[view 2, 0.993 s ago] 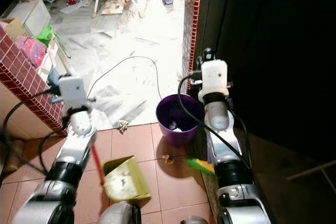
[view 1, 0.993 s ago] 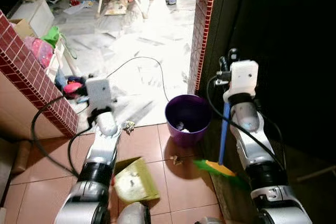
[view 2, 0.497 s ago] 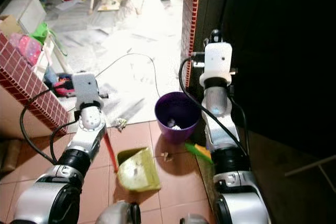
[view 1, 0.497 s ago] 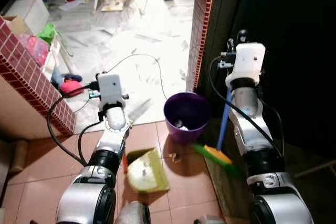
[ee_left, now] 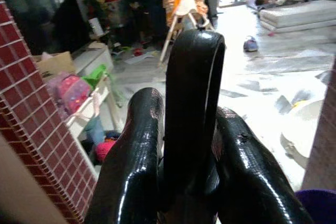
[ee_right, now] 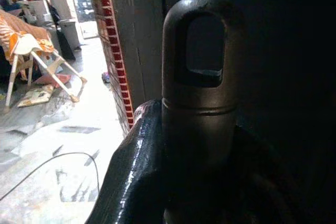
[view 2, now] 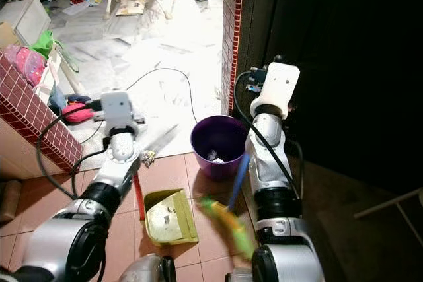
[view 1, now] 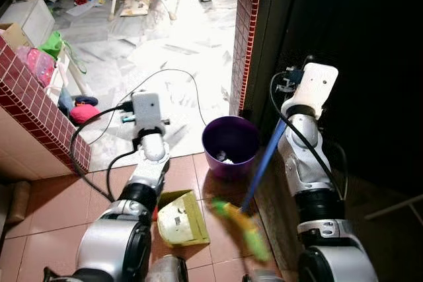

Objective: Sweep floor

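A yellow-green dustpan (view 1: 182, 219) rests on the terracotta tiles in front of me, its red handle (view 2: 139, 196) rising toward my left arm. My left gripper (ee_left: 186, 111) is shut on the black loop at the handle's end. The broom's blue handle (view 1: 261, 170) slants down from my right arm to blurred green bristles (view 1: 241, 229) just right of the dustpan. My right gripper (ee_right: 197, 135) is shut on the broom's grey handle tip (ee_right: 199, 77). A small scrap of litter (view 2: 147, 158) lies at the tile edge.
A purple bin (view 1: 230, 146) with some rubbish inside stands beside the red brick pillar (view 1: 246, 31). A low brick wall (view 1: 33, 97) is on the left, a dark wall on the right. A black cable (view 1: 165, 74) and toys lie on the white floor beyond.
The broom head has swung left toward the dustpan and its handle now slants. My left arm and the dustpan have shifted right. The camera has also moved a little.
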Motion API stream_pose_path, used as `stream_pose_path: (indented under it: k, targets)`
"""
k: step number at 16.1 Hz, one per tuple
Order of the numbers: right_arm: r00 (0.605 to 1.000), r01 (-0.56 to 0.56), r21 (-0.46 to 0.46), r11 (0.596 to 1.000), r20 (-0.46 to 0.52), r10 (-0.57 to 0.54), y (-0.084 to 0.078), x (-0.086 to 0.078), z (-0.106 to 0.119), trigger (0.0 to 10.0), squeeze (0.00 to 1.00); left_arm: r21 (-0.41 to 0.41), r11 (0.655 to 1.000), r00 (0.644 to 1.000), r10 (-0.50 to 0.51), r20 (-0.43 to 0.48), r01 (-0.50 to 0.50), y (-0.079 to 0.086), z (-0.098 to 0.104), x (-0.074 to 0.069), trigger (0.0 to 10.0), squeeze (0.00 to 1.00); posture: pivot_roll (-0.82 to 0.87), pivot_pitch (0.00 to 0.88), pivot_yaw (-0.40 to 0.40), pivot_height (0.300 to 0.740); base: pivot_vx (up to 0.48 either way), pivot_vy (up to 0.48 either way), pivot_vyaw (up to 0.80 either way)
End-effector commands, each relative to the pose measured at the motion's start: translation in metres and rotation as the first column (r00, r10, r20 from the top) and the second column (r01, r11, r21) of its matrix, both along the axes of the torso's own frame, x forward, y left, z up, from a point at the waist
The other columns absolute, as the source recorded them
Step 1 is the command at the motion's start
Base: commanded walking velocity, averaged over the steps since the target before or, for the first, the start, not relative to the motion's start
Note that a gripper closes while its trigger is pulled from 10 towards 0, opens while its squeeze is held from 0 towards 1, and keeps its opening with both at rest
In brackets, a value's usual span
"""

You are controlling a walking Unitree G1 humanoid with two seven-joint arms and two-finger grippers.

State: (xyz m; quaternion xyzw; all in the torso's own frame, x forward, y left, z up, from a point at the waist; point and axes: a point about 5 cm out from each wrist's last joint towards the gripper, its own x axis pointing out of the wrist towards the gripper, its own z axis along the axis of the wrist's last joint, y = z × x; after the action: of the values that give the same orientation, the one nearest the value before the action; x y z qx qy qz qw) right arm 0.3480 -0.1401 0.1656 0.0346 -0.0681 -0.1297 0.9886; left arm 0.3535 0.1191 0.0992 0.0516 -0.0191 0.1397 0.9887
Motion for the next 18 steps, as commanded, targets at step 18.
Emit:
stream_pose_path:
  k: [18]
  targets:
    - [0.862, -0.483, -0.086, 0.871, 0.129, 0.491, -0.034, -0.01, 0.053, 10.0, 0.0, -0.098, 0.993, 0.984, 0.084, 0.156, -0.069, 0.009, 0.027, 0.008, 10.0, 0.0, -0.23, 0.0, 0.02, 0.74, 0.0, 0.0, 0.0]
